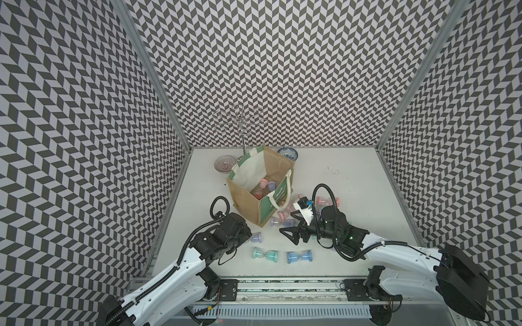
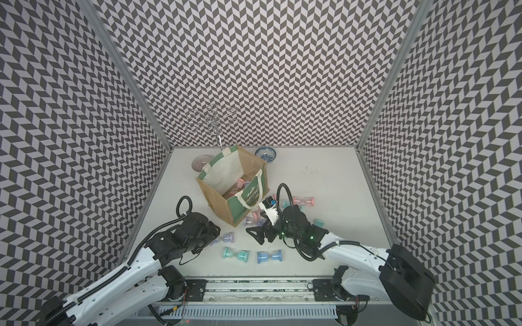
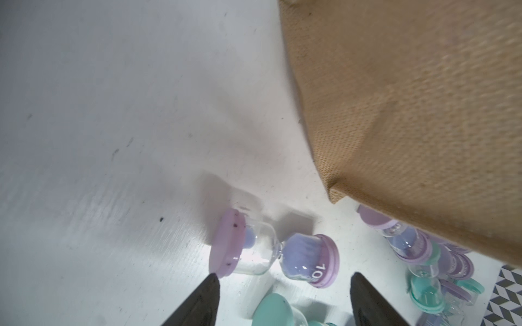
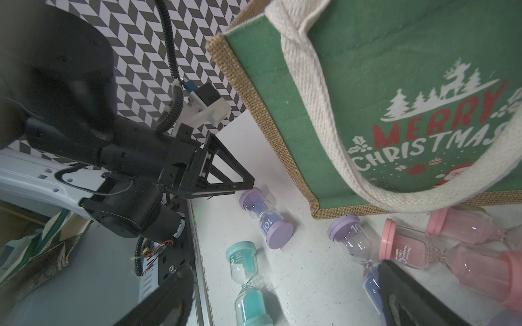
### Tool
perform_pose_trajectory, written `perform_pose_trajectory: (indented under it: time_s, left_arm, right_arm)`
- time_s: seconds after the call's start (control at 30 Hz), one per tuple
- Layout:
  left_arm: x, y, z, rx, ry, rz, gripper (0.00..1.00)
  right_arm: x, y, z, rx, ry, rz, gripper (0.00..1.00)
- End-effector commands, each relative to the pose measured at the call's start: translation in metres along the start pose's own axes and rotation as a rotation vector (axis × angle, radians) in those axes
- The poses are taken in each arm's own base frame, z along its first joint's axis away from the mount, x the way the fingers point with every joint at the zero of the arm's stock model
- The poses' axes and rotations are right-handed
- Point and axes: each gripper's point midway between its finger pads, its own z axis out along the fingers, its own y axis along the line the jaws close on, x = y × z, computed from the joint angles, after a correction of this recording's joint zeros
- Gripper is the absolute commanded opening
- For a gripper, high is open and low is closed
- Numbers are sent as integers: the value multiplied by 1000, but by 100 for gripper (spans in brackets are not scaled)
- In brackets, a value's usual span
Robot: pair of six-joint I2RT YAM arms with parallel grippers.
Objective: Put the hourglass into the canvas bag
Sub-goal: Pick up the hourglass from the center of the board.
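Just ahead of the left gripper (image 3: pixel 285 278), whose black fingers stand spread and hold nothing, a lilac-capped glass hourglass with purple sand (image 3: pixel 299 254) lies on its side on the white table (image 3: pixel 113 113), one fingertip (image 3: pixel 209 285) at its cap's edge. Near it the tan burlap canvas bag (image 3: pixel 409 98) stands upright with other hourglasses (image 1: pixel 264 185) inside. Beyond, the right gripper (image 1: pixel 288 236) gapes empty.

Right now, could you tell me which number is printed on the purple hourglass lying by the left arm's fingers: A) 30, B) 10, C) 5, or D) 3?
B: in the left wrist view the purple hourglass, lying on its side just beyond the open fingers, shows a white 10 by the cap at its sand-filled end.
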Motion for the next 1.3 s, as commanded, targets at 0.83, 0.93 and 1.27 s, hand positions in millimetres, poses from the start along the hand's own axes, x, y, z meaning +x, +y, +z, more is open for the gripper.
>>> perform_pose_trajectory:
  time_s: [0.83, 0.93, 1.27]
  left_arm:
    - [20, 21, 49, -128, 4, -144, 71]
    - [18, 19, 51, -136, -4, -151, 71]
    - [8, 8, 47, -69, -38, -214, 72]
  right_arm:
    - [0, -7, 4, 33, -47, -12, 99]
    - [1, -8, 3, 33, -53, -10, 99]
    - [-1, -10, 1, 46, -65, -16, 99]
